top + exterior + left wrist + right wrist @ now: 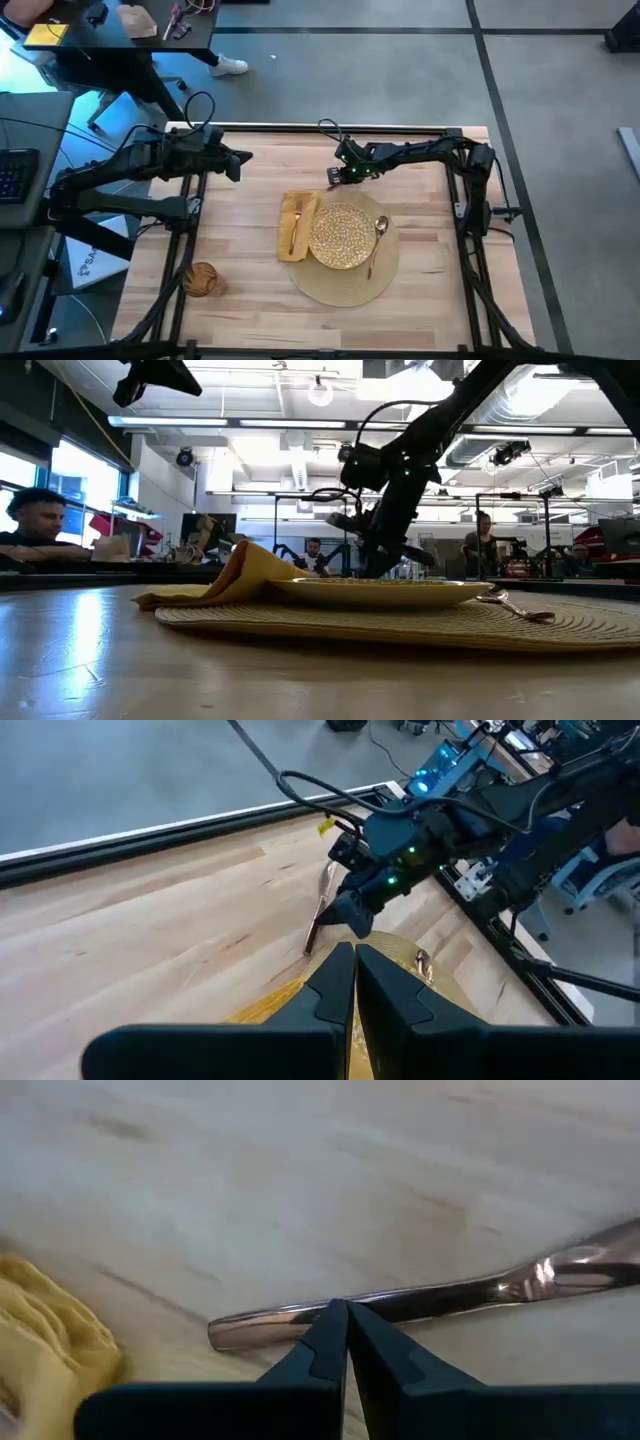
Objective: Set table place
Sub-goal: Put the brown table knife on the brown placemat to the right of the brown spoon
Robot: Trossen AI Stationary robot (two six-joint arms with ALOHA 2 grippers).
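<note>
Right gripper (336, 178) sits low over the worktop (260, 160) just behind the napkin (296, 224), jaws pressed together with their tips at the handle of a copper-toned utensil (420, 1298) lying flat on the wood; whether they actually pinch it, cannot tell. Mat (345, 285) carries the gold plate (342, 236), napkin with a utensil on it to the plate's left, spoon (378, 235) to its right; tumbler (200, 279) stands well apart near the left front corner. Left gripper (243, 156) hovers above the worktop's left rear, jaws clenched, empty.
</note>
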